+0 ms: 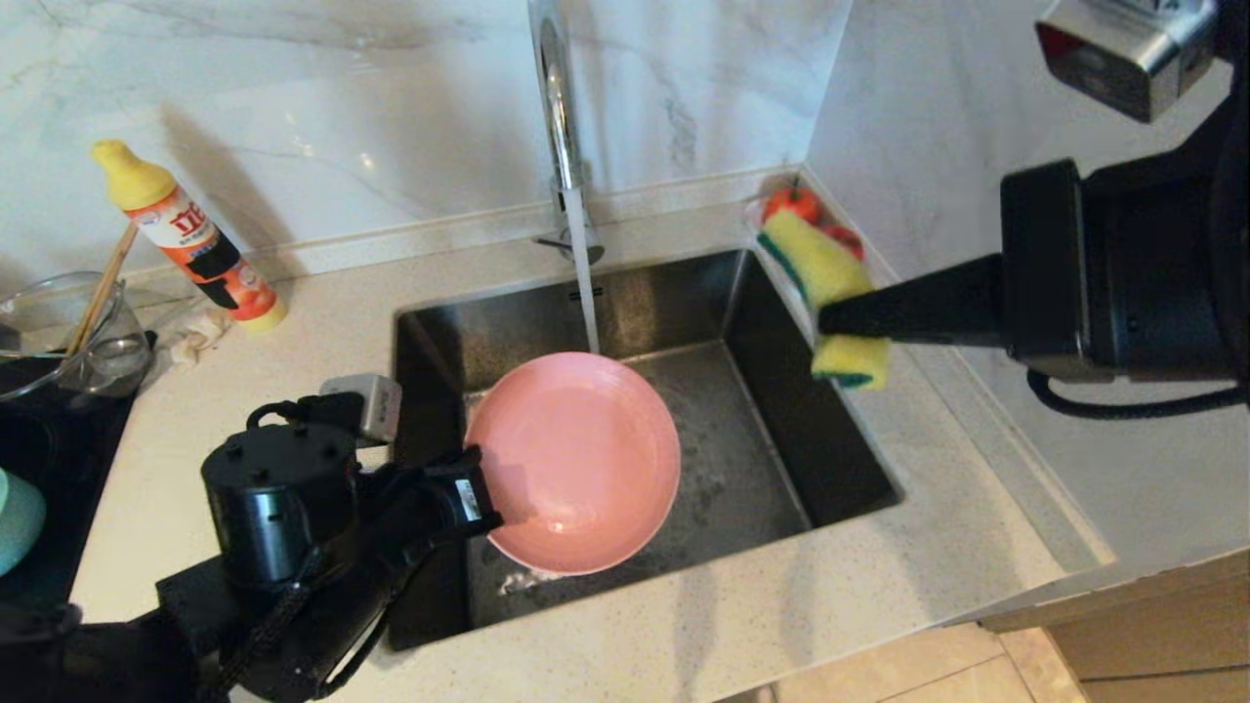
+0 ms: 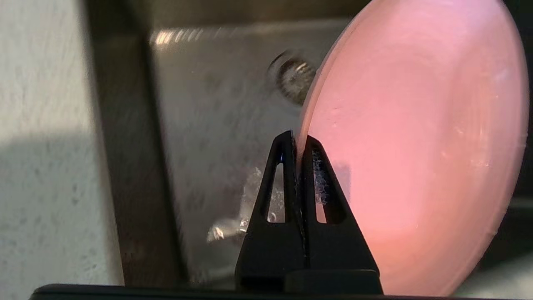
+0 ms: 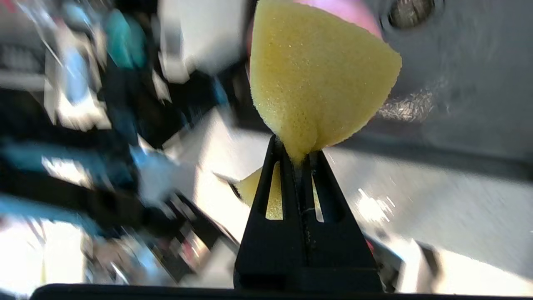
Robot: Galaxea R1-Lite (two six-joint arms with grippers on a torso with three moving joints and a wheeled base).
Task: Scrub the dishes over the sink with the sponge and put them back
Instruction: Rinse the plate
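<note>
The wide, shallow round pink plate [image 1: 576, 459] hangs over the square stainless-steel sink [image 1: 781, 391], tilted, its far edge under the thin stream from the tall chrome tap [image 1: 559, 117]. My left gripper [image 2: 296, 143] is clamped on its near-left rim, one finger on each face, right at the edge. I judge the plate stiff and light, but wet and smooth, so a pinch this narrow may let it pivot or slip once I press on it; a deeper bite on the rim would steady it.

The rectangular yellow foam sponge with its thin green scouring layer [image 1: 828, 293] is in my right gripper [image 3: 297, 160], squeezed hard at the middle so the foam bulges out either side. It sits above the right edge of the sink, well apart from the plate. It is soft and springy, so it will give against the plate rather than knock it.

Some orange-red [image 1: 796, 205] fruit sits in the far right corner of the worktop [image 1: 684, 625]. A yellow-capped orange bottle [image 1: 186, 234] stands far left, beside a clear glass bowl [image 1: 59, 327].
</note>
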